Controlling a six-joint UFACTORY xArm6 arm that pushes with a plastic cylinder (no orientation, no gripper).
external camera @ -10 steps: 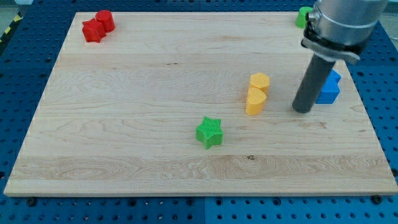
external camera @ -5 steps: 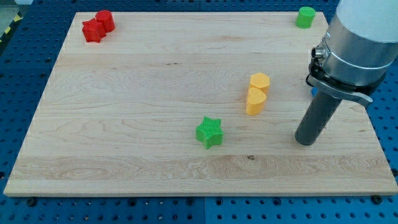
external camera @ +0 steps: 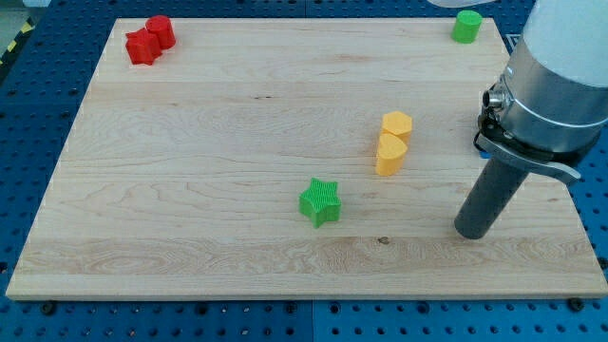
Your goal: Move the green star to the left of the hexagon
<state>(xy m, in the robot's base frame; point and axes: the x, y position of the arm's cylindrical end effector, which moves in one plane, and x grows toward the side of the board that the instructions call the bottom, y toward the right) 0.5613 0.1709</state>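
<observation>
The green star [external camera: 320, 201] lies on the wooden board [external camera: 190, 190], below the middle. A yellow hexagon [external camera: 396, 124] sits up and to the right of it, touching a yellow heart [external camera: 389, 156] just below it. My tip [external camera: 470, 232] rests on the board well to the right of the star and below-right of the yellow blocks, touching none of them. The arm's body hides the blue block that was at the view's right.
A red star [external camera: 142, 47] and a red round block [external camera: 160, 30] sit together at the top left corner. A green round block [external camera: 466, 26] sits at the top right edge.
My tip has moved down the view and slightly right, away from the blue block, which the arm now hides. No block has moved.
</observation>
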